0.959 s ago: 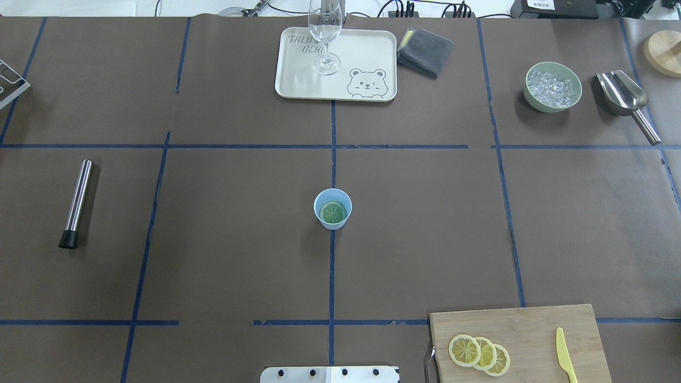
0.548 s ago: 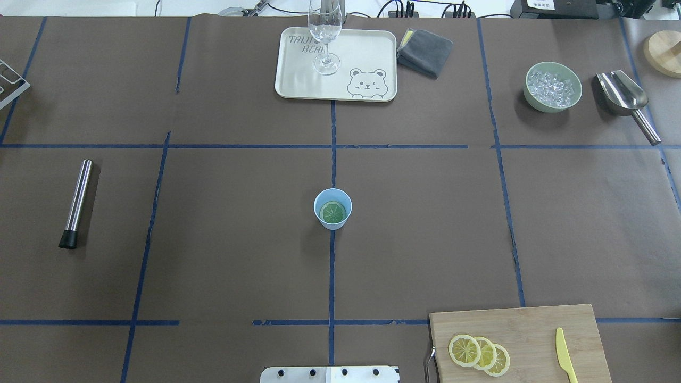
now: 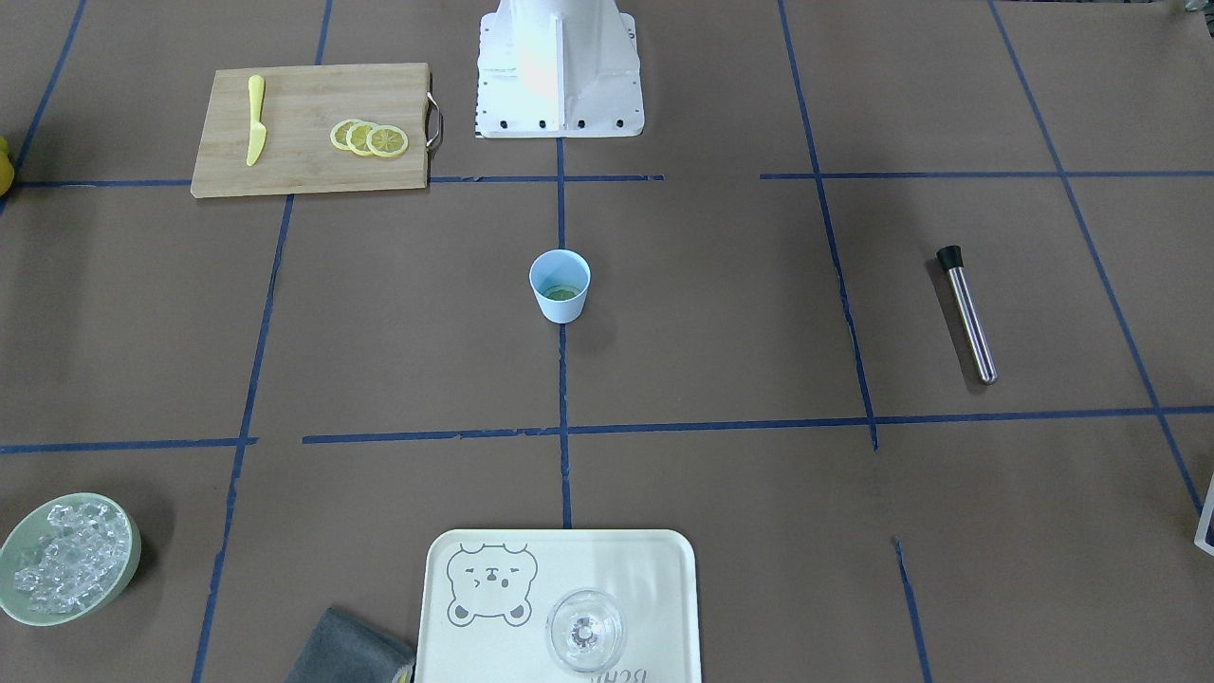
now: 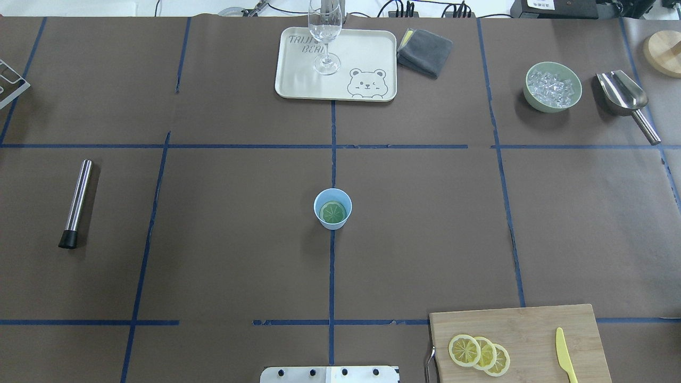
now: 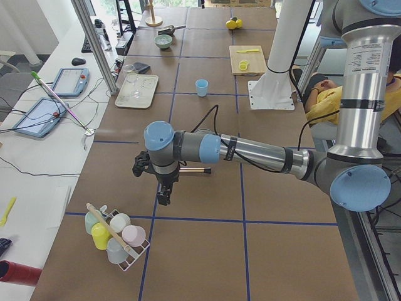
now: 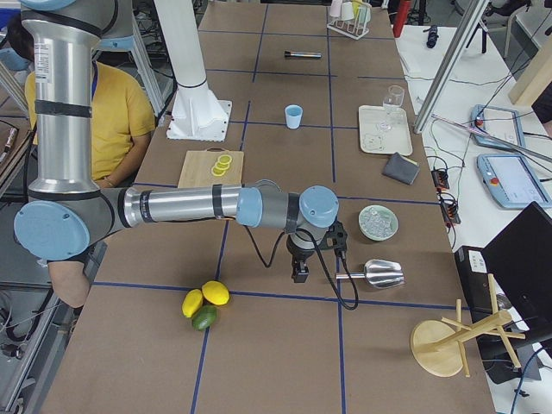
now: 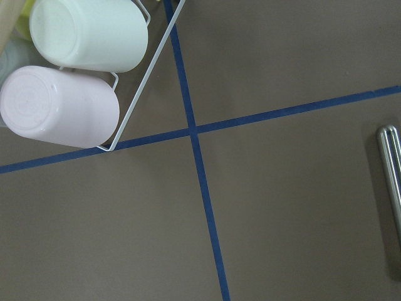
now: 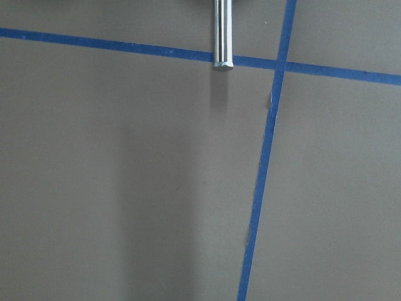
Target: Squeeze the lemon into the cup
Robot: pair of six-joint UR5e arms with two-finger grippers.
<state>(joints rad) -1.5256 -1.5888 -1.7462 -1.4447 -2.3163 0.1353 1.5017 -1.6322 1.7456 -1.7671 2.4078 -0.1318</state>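
The light-blue cup stands upright at the table's middle, also in the front view; a greenish round slice lies flat in it. Three yellow lemon slices overlap on the wooden cutting board at the near right. My left gripper hangs far off over the table's left end by the mug rack; my right gripper hangs over the right end by the scoop. Both show only in side views, and they are both wide open. Neither wrist view shows fingers.
A yellow plastic knife lies on the board. A tray with a clear glass, a grey cloth, a green bowl of ice and a metal scoop line the far side. A steel muddler lies left.
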